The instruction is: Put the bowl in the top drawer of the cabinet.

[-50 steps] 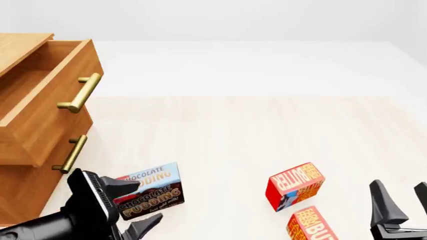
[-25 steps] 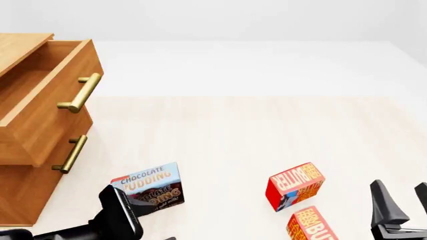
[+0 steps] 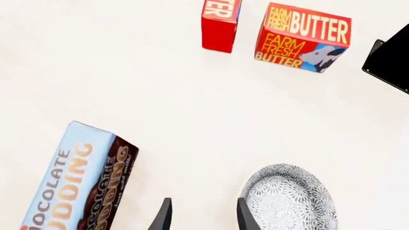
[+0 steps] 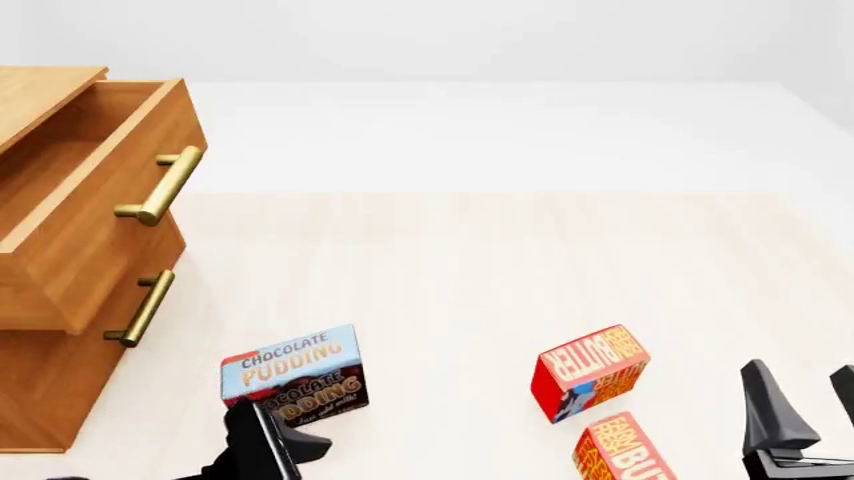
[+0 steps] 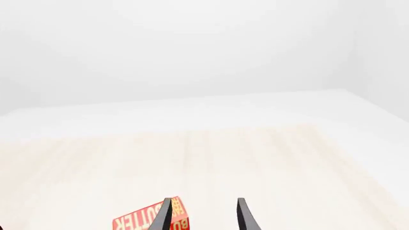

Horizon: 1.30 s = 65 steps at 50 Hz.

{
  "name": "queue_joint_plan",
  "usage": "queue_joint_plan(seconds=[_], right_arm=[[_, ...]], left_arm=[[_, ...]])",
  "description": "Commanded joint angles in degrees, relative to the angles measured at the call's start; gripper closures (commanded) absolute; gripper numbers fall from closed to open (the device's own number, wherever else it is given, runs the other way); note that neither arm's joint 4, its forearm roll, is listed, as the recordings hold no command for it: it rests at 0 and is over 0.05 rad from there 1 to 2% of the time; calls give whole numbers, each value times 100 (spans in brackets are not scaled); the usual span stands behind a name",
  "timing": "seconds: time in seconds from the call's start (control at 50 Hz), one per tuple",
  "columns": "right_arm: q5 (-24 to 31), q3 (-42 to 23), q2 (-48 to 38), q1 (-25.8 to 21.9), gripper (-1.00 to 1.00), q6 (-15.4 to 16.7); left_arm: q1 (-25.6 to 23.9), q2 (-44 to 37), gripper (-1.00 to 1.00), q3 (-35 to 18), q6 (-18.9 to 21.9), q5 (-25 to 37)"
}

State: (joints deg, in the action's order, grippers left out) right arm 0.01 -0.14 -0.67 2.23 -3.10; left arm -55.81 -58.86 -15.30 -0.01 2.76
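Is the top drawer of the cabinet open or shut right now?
Open. The top drawer is pulled out well past the cabinet front, overhanging the lower drawer, and its hollow inside shows from above.

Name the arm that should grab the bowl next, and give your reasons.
Left. Its end effector is open with the bowl right beside one finger in the left wrist view. The right end effector is open too, but faces a butter box, with no bowl in its view.

Two butter boxes (image 3: 301, 37) (image 3: 221, 24) — one pudding box (image 3: 76, 184), one bowl (image 3: 290, 199), one cabinet (image 4: 67, 250).
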Motion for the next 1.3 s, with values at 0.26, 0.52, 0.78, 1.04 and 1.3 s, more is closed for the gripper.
queue_joint_plan(seconds=[0.26,0.52,0.78,1.04,1.3], right_arm=[[-1,1,-15,37,-100,-6],[-2,1,-23,52,-100,-9],[-26,2,-76,55,-100,8],[-47,4,-117,66,-100,-8],[-76,5,-169,63,-100,-26]], left_arm=[[-366,-625,-100,80,-393,-663],[-519,-1064,-100,242,-621,-1247],[-611,-1387,-100,336,-832,-1667],[-759,-1754,-100,388,-1018,-2013],[-876,-2018,-100,534,-1253,-2358]])
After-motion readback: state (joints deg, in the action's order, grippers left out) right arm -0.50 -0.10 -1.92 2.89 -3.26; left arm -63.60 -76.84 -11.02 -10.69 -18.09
